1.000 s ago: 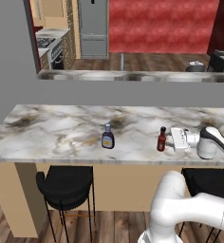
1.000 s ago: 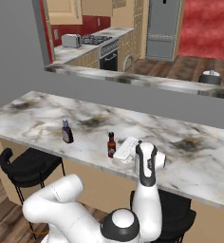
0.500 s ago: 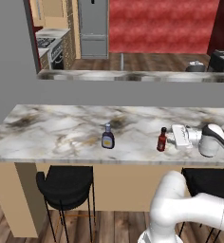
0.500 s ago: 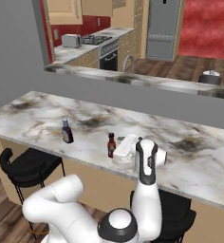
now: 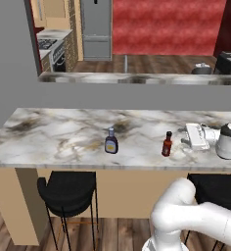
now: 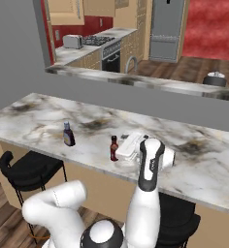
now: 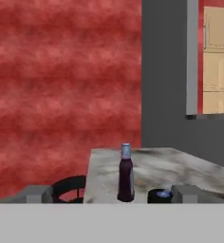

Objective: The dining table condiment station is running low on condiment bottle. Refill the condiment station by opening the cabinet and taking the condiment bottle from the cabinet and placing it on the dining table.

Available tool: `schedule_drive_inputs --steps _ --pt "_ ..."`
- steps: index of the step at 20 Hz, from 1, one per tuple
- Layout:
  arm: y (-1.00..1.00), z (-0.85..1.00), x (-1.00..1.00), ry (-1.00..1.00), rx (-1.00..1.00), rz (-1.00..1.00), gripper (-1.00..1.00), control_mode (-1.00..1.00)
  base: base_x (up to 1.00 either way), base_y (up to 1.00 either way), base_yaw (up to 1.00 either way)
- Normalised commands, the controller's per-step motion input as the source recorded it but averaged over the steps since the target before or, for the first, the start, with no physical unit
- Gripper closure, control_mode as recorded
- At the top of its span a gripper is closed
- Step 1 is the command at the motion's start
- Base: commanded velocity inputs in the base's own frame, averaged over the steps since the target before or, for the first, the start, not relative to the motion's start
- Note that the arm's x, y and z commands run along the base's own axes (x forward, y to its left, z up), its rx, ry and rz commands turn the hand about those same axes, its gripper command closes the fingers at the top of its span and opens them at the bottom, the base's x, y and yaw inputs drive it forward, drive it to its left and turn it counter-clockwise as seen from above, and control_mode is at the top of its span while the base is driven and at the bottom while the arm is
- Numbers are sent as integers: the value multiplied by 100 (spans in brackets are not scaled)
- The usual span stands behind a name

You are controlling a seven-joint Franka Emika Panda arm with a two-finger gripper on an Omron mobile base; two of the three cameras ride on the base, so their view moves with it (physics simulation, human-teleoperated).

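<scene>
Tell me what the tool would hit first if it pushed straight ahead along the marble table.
Probably the small dark-red condiment bottle with the black cap, standing just ahead of the open tool. The squat dark bottle stands farther along that line. Exact alignment is uncertain.

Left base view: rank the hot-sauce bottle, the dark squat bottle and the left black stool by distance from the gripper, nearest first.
1. Condiment bottle: upright on the dining table, just left of the open gripper.
2. Dark squat bottle: further left along the same marble top.
3. Black stool: farthest, under the table's left part.
</scene>
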Motion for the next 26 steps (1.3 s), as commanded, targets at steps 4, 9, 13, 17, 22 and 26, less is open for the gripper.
schedule_drive_inputs --steps 4,9,13,17,22,26 --pt "22 87 -30 -1 -8 -14 -100 -100 0 0 0" --pt "34 85 -26 -1 -13 -15 -100 -100 0 0 0" --pt "49 59 -13 0 -15 -12 -100 -100 0 0 0" --pt "61 24 -1 4 -16 -11 -100 -100 0 0 0" --pt "75 12 0 10 -18 -8 -100 -100 0 0 0" --pt "74 12 0 10 -18 -8 -100 -100 0 0 0"
